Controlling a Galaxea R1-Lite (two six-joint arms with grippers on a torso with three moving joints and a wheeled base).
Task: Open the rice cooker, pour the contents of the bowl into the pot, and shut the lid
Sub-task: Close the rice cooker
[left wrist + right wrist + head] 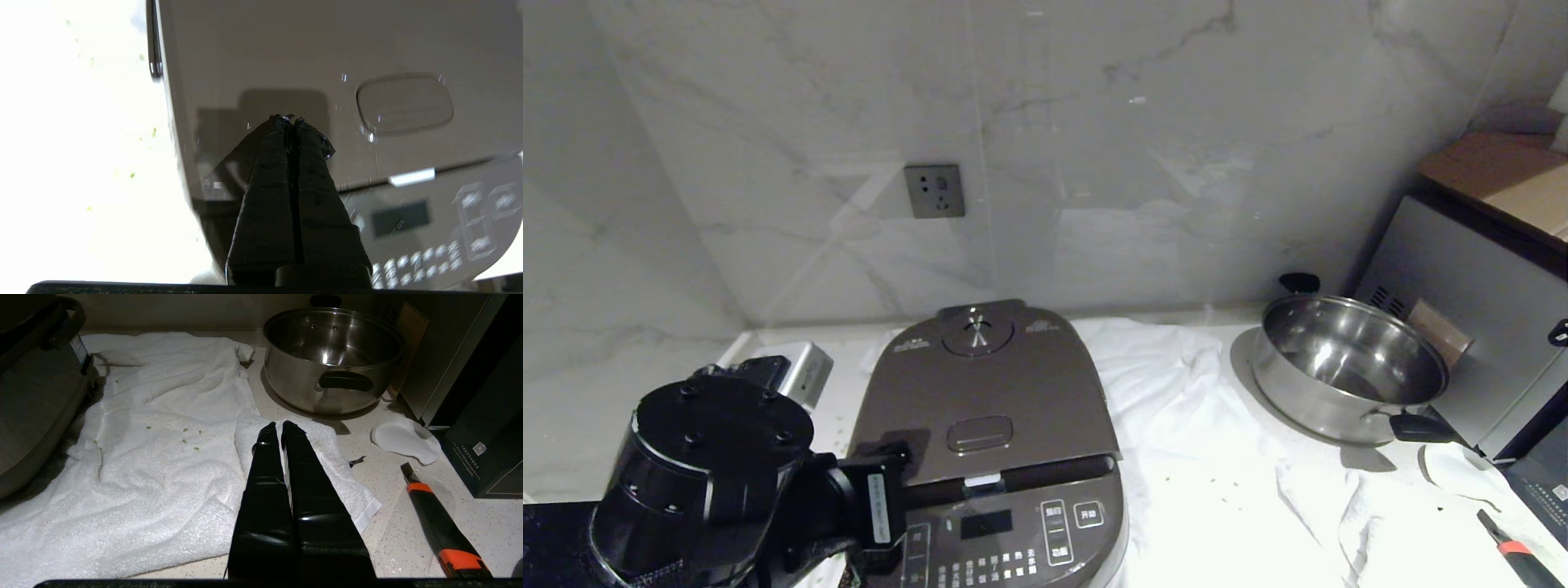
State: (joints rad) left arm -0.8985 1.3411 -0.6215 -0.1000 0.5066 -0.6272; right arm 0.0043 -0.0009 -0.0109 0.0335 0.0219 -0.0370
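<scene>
Left gripper (289,119) is pinched fully closed and empty, its tips over the front left of the dark brown hinged lid (984,384), beside the oblong latch button (404,104). I see the lid slightly ajar on the big brown-grey rounded-rectangular rice cooker (1021,523), long axis running front to back, button panel facing me and cut off. Right gripper (278,428) is pressed together above the white towel (163,457) on the tabletop (408,535). Lid hides whatever is inside.
</scene>
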